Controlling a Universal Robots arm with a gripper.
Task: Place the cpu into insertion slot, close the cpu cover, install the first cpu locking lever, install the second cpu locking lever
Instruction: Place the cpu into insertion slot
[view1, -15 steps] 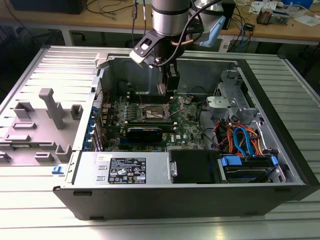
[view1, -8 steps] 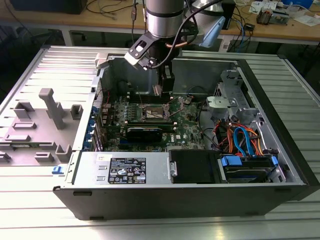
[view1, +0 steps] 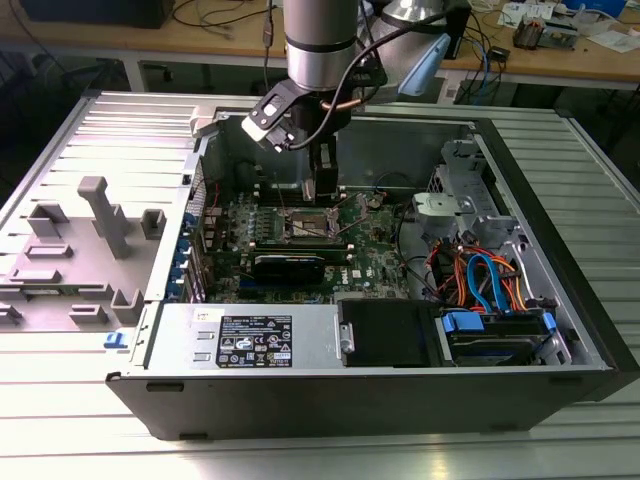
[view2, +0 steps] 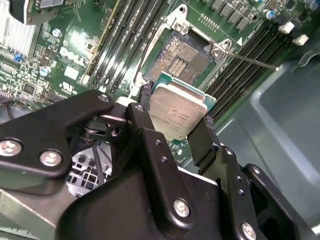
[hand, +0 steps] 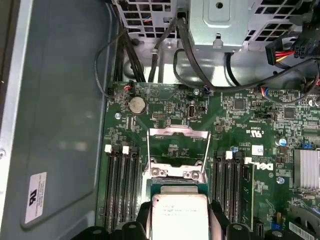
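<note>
1. Now the black fingers (view2: 202, 145) clench the small silver-grey square cpu (view2: 177, 114) by its edges, hovering near the open, square, silvery-rimmed insertion slot (view2: 182, 59).
2. I judge it must descend level, corners aligned, without force.

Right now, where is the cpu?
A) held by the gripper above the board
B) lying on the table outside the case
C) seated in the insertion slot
A: in the second wrist view the gripper clamps the cpu, and the insertion slot beyond it lies bare.
</note>
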